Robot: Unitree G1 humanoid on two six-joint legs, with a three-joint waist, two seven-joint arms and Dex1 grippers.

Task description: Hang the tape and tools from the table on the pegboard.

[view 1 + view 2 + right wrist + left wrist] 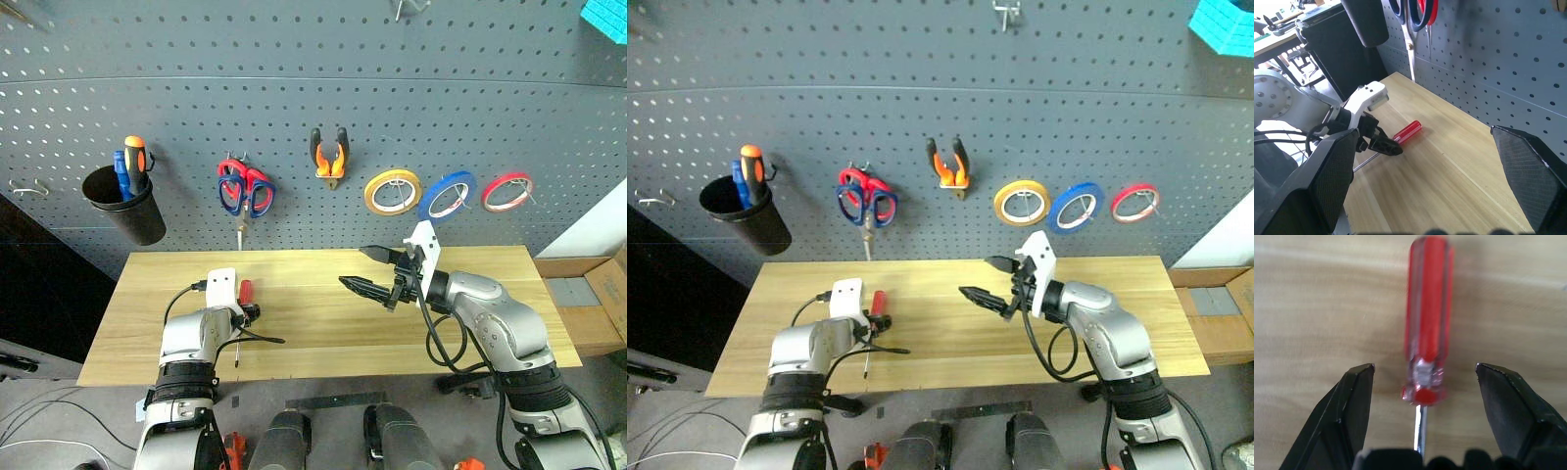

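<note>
A dark grey pegboard (294,88) already carrying the blue tape (447,193), pliers (329,155) and scissors (244,191) backs the pale counter (323,323); lower left of the head view, the left tool (1420,382), released, straddles the screwdriver (1427,323) where handle meets shaft; best lowered squarely before clenching on the handle's base; the right tool (367,269) hovers released at centre.

Glossy translucent red plastic screwdriver (1427,318) handle, pale matt wooden table (323,304), matt perforated pegboard (294,88)

no readable text, labels or numbers on anything.
</note>
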